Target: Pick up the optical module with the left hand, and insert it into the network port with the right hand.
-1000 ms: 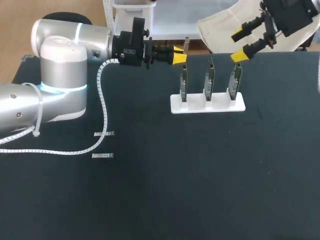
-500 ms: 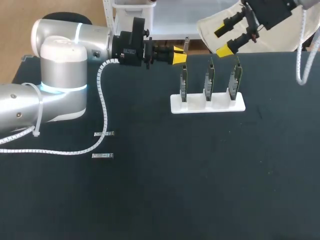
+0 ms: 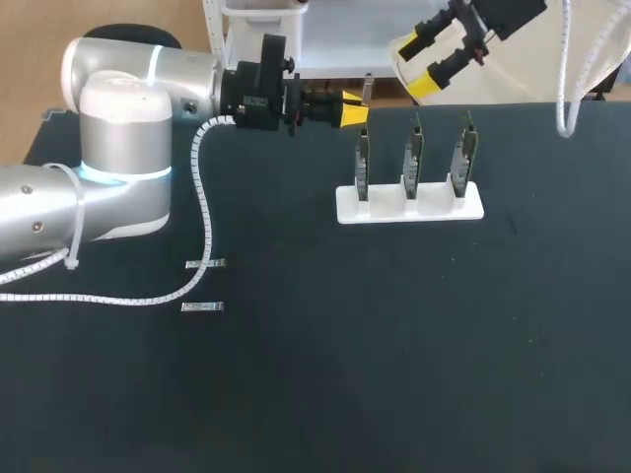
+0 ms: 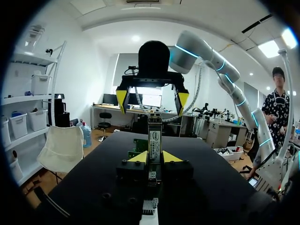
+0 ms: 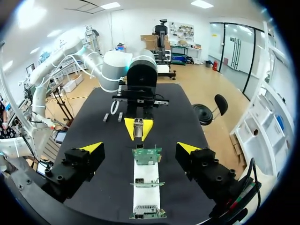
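Nearest us on the desk [image 3: 296, 394], two small silver pieces [image 3: 204, 264] lay well apart from the white stand [image 3: 434, 209] with its three port boards [image 3: 411, 163]. Over the desk's far edge, our left jaws were clenched on the optical module [image 4: 154, 138]. Farthest back, our right jaws hung spread wide, facing it. We judged the pickup done and the handover in hand. Next, the right jaws needed to line up on the module's free end and close. Over the past second the right arm [image 3: 508, 15] had swung back. The left arm [image 3: 148, 89] hadn't budged.
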Motion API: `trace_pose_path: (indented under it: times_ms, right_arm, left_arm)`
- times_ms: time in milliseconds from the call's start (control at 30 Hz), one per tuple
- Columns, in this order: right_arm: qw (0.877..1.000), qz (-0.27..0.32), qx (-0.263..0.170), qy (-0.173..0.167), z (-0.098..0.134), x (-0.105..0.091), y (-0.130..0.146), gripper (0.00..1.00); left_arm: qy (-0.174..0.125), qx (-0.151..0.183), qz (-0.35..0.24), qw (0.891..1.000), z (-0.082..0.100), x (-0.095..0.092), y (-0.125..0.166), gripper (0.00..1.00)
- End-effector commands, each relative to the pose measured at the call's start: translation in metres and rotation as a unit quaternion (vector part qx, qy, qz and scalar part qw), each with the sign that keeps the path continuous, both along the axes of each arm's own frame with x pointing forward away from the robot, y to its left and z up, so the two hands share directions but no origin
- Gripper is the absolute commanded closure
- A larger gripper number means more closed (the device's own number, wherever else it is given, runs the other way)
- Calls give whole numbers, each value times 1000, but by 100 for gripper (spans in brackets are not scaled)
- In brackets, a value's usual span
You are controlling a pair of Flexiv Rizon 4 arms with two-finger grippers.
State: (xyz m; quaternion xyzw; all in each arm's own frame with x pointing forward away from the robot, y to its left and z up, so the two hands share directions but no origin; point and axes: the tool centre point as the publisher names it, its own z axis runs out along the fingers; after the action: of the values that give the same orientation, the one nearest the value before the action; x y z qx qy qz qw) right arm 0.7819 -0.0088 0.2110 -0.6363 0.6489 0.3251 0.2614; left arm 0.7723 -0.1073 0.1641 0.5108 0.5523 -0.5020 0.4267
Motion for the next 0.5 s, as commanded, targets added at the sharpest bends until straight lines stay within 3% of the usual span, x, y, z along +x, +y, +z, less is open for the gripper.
trace_pose_path:
  times_ms: [33, 500]
  right_arm:
    - [999, 37, 7, 34, -3, 4, 4, 0]
    - [999, 2, 37, 35, -3, -10, 12, 0]
  left_arm:
    - [0, 0, -1, 1000, -1, 2, 0, 100]
    - [0, 0, -1, 1000, -1, 2, 0, 100]
